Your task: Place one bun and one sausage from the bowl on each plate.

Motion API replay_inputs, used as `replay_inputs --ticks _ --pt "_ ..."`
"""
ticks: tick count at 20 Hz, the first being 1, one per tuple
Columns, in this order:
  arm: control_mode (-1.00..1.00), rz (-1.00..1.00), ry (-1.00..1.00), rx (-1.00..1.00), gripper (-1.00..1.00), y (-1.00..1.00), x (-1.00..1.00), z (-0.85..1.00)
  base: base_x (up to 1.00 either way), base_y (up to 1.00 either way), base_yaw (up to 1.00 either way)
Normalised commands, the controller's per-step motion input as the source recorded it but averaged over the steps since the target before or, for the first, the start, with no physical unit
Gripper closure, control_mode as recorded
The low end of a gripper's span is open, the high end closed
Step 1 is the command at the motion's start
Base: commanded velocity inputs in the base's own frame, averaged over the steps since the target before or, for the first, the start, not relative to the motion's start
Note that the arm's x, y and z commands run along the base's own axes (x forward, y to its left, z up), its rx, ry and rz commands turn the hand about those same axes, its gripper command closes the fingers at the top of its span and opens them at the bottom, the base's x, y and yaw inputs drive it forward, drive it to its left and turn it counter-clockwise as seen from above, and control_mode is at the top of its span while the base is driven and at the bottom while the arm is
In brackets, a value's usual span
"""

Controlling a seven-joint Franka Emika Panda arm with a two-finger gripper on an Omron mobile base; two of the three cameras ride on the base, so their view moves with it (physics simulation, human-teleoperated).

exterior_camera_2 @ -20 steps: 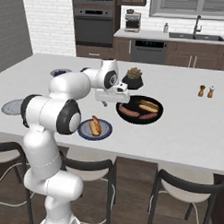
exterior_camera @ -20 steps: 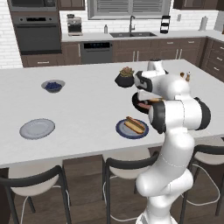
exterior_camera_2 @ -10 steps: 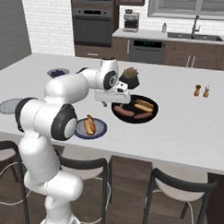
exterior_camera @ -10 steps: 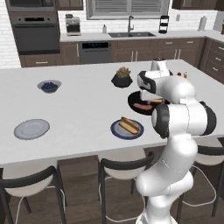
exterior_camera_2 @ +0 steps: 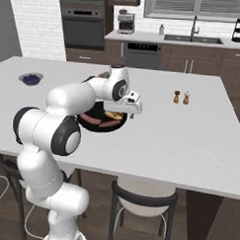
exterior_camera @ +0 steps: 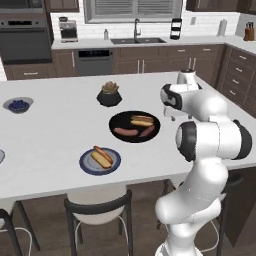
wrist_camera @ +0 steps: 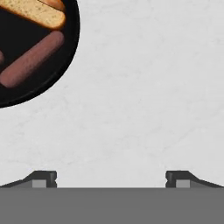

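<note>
Base farther right; bowl now left

A: From my seat, the gripper hangs with its jaws wide apart over bare white counter; nothing lies between the fingertips; the black bowl sits just off to one side.

B: What crowds the bowl?

A: The faceted pot with the succulent stands near its far rim; the blue-rimmed plate lies near its front, apart from it; I see open counter between all three.

B: And the far side?

A: The two shakers stand well apart from the arm; the berry bowl sits far off at the other end.
</note>
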Motion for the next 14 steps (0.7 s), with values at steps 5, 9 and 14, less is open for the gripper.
replay_inputs --ticks 5,9,14 --pt "1.00 0.00 0.00 0.00 -1.00 0.00 0.00 0.00 1.00 0.09 0.04" --pt "-1.00 0.11 0.00 0.02 -1.00 0.38 0.13 0.07 0.40 0.21 0.05" --pt "-1.00 0.30 0.01 0.04 -1.00 0.99 0.28 0.02 0.00 0.00 0.00"
